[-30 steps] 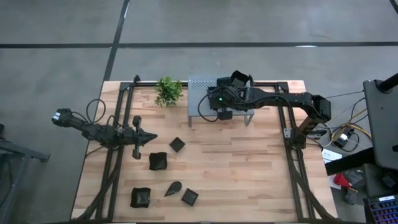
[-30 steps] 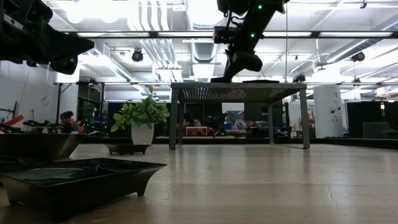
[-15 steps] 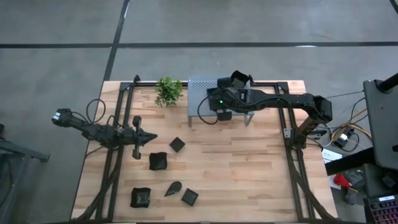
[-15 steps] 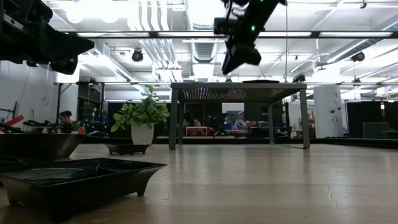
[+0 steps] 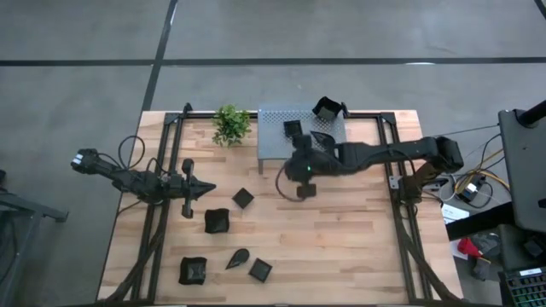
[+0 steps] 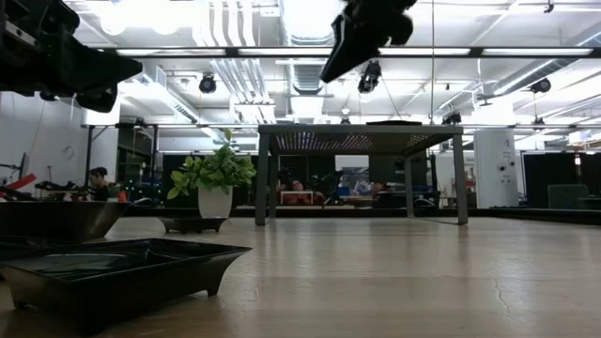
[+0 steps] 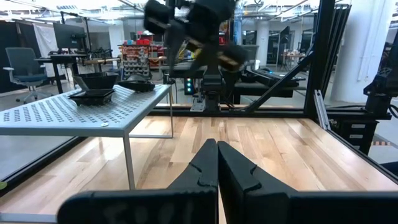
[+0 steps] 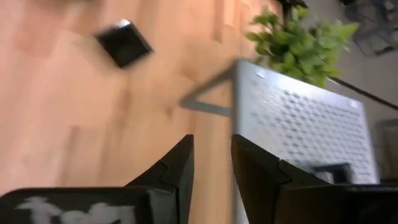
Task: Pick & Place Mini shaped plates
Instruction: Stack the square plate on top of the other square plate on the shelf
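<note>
The mini plates point(image 5: 217, 221) were scattered on the worktop point(image 5: 341, 239), with three set on the shelf point(image 5: 277, 141). They were judged light, stiff and slippery, best pinched at a rim. The right gripper point(image 5: 304, 189) was held empty, jaws seemingly slightly parted; the left gripper point(image 5: 207, 188) was parked, jaws closed.

Right wrist view motion-blurred: small black plate point(image 8: 124, 43) at 11 o'clock smeared, shape unclear. Low view: nearest plate point(image 6: 113, 268) cut off at 9 o'clock edge. Left wrist view: other arm's gripper point(image 7: 186, 28) blurred, fingers unreadable.
</note>
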Robot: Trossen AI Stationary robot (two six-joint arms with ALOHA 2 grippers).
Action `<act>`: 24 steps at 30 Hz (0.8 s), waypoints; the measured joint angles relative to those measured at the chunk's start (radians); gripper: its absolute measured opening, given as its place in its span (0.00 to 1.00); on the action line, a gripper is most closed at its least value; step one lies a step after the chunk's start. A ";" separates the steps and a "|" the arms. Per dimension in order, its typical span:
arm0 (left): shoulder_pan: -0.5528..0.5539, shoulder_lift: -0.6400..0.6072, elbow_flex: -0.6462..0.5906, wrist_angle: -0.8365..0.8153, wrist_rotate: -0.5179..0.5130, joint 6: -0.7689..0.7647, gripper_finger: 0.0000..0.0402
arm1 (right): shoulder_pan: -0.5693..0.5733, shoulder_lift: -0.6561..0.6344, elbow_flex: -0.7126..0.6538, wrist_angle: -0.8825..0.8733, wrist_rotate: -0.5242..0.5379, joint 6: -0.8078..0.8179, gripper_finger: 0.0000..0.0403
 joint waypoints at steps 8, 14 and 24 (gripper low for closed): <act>0.000 0.000 0.000 0.000 0.000 0.000 0.00 | 0.132 0.023 0.000 0.029 -0.017 0.159 0.21; 0.000 0.000 0.000 0.000 0.000 0.000 0.00 | 0.227 0.056 -0.006 0.078 -0.019 0.153 0.19; 0.000 0.001 0.000 -0.001 0.000 0.000 0.00 | 0.371 0.185 -0.009 0.274 -0.098 0.052 0.18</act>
